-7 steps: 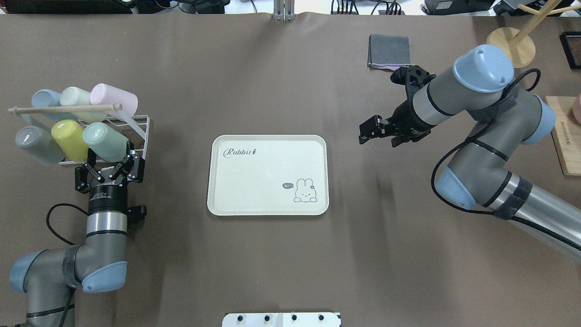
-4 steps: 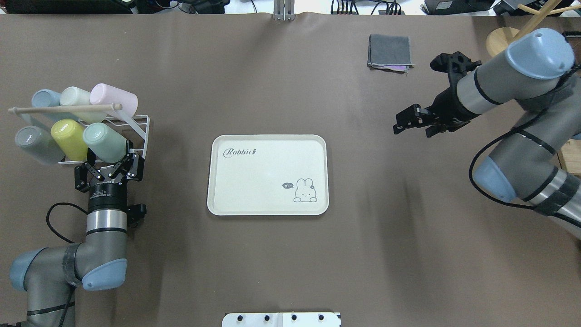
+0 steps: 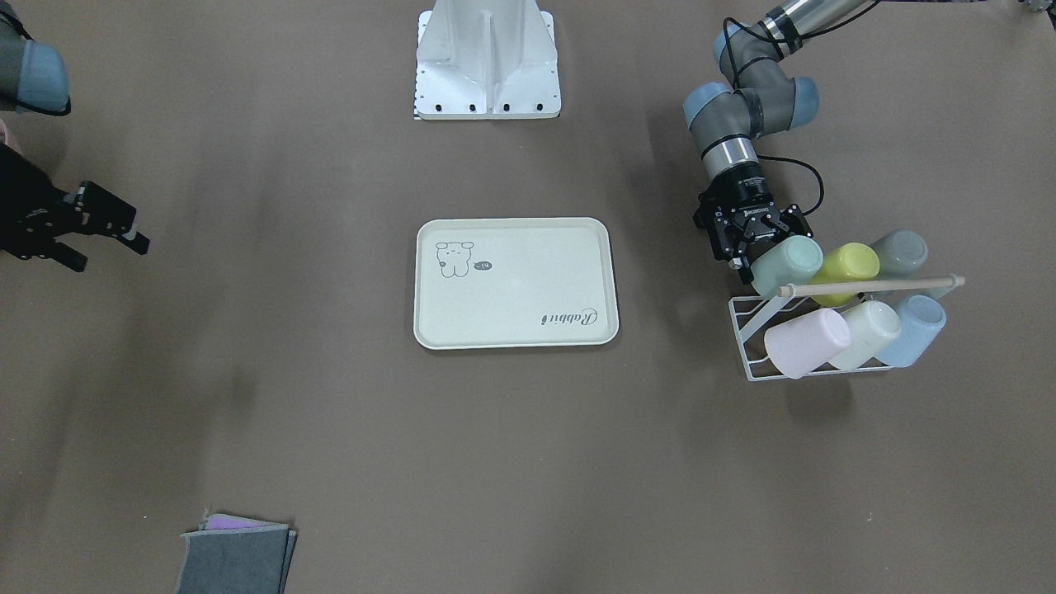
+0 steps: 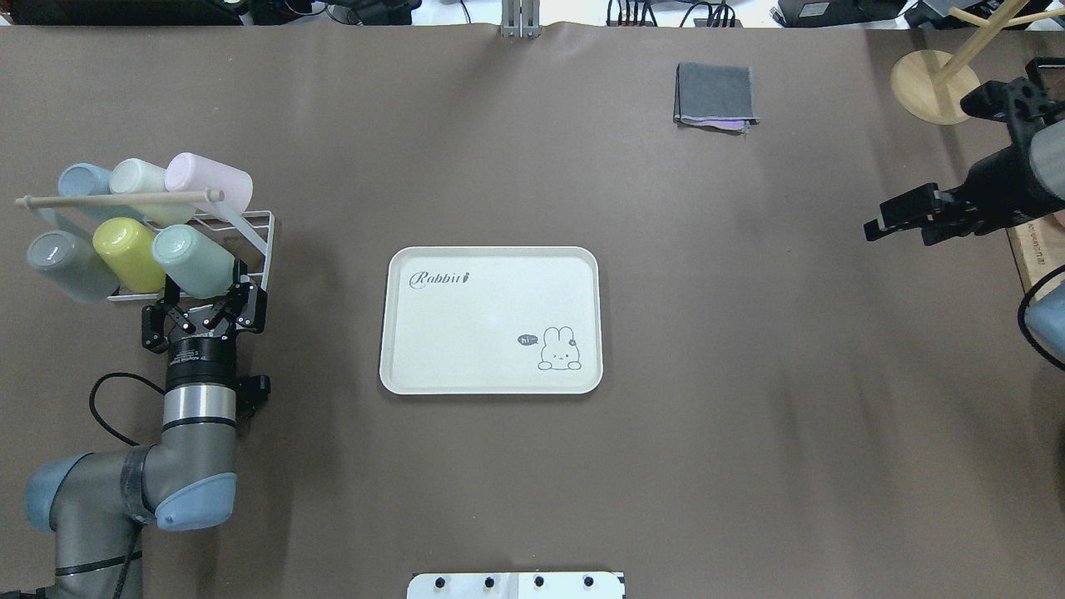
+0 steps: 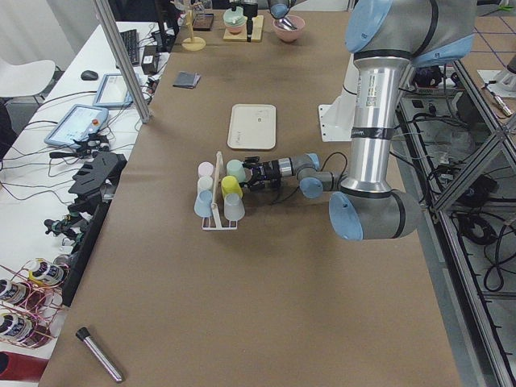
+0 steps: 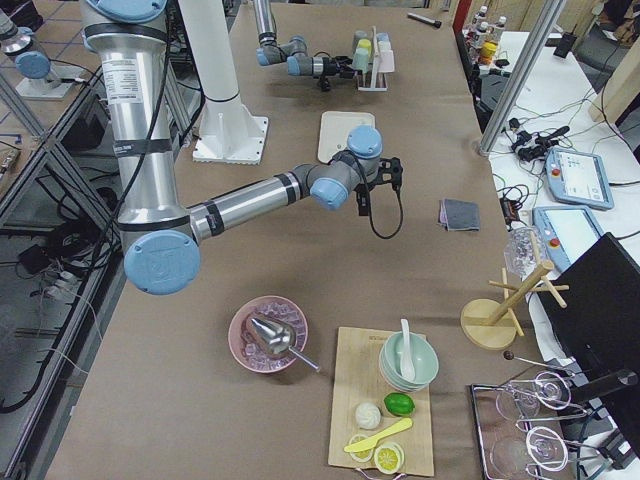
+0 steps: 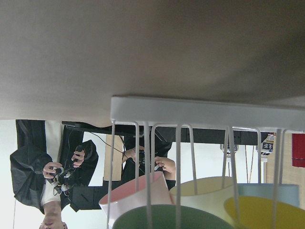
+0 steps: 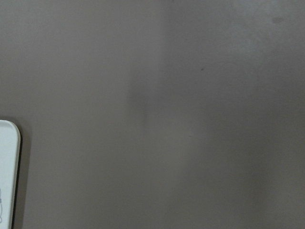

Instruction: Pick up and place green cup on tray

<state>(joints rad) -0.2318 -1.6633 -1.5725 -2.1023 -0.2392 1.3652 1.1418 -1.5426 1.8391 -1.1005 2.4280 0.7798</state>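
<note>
1. Brown table cover [image 4: 532,482] all over, smooth, flat and plain.
2. Over on the robot's left side: white wire rack [image 4: 254,226] with a thin wooden stick [image 4: 125,199] across the top.
3. On that rack, tipped on their sides: six smooth plastic cups, round and a bit narrower at the bottom.
4. In the row nearest the robot: green cup [image 4: 193,259], yellow cup [image 4: 129,254] and grey cup [image 4: 65,264], side by side. Behind them: pink cup [image 4: 208,181], cream cup [image 4: 140,177] and blue cup [image 4: 83,179].
5. Right at the open end of the green cup: left gripper [image 4: 205,289], black and bony, spread wide, with one finger on each side of the cup. Hard to tell whether touching. Not squeezing it.
6. In the middle of the table, well apart from the rack: tray [image 4: 482,333], cream, long-sided with round corners and a raised rim, with a small drawn animal and the word "Rabbit".
7. Far off on the robot's right side: right gripper [image 4: 894,218], black, up over bare table, fingers apart, holding nothing.
8. Near the far edge: folded grey cloth [image 4: 715,91], soft-looking, with a bit of purple under it.
</note>
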